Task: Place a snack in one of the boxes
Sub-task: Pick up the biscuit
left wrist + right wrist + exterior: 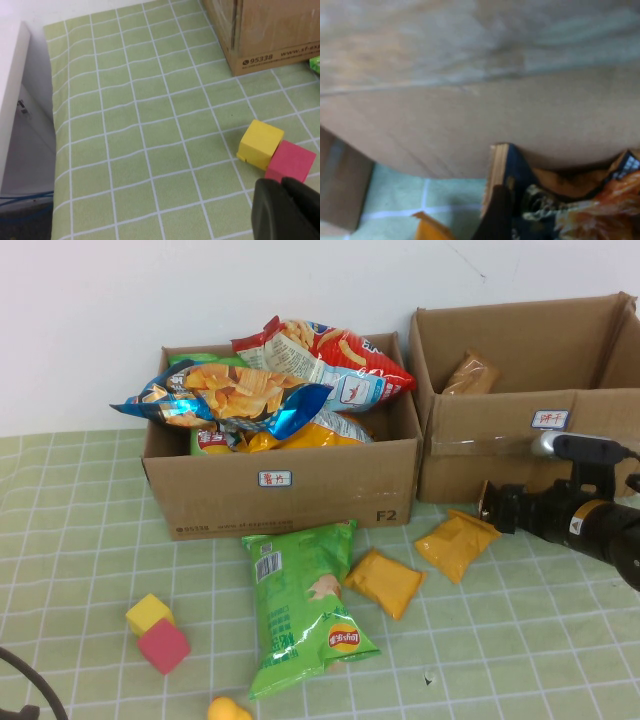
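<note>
two cardboard boxes [290, 485], crinkly packets [383, 582] (left gripper [285, 210], right gripper [490, 505] low).

boxes: plain brown corrugated cardboard, matt; left box [290, 490], right box [500, 450]
snack bags: glossy crinkled foil-plastic; green bag [300, 605], blue bag [225, 400], red bag [330, 360]
orange packets [385, 582]: smooth plastic film, slight sheen
table cover [80, 530]: matt green checked cloth
blocks: smooth, matt; yellow block [260, 145], pink block [291, 161]
right gripper [487, 502]: black plastic and metal, at the right box's front
left gripper [285, 207]: matt black plastic, by the blocks
</note>
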Motion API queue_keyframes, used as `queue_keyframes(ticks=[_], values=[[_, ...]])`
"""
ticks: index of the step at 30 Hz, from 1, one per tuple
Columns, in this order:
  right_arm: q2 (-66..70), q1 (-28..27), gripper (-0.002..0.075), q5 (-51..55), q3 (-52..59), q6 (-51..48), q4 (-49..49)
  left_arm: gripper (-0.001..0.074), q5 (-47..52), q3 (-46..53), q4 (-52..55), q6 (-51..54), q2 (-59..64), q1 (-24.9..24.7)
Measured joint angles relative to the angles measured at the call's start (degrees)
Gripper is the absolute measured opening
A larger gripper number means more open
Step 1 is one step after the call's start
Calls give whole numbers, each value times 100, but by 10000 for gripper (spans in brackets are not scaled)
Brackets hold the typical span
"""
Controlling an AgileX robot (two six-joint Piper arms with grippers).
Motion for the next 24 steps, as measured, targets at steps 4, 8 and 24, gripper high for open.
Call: queue_keyframes(ticks=[4,8,24], values=[[133,0,654,3,-87,272,14,-2,-5,0,0,0,0,0],[229,0,603,-179,-114,599,-43,-2,-27,11,0,0,0,0],[269,0,134,-377,-112,915,-734,-2,-191,132,0,0,0,0]])
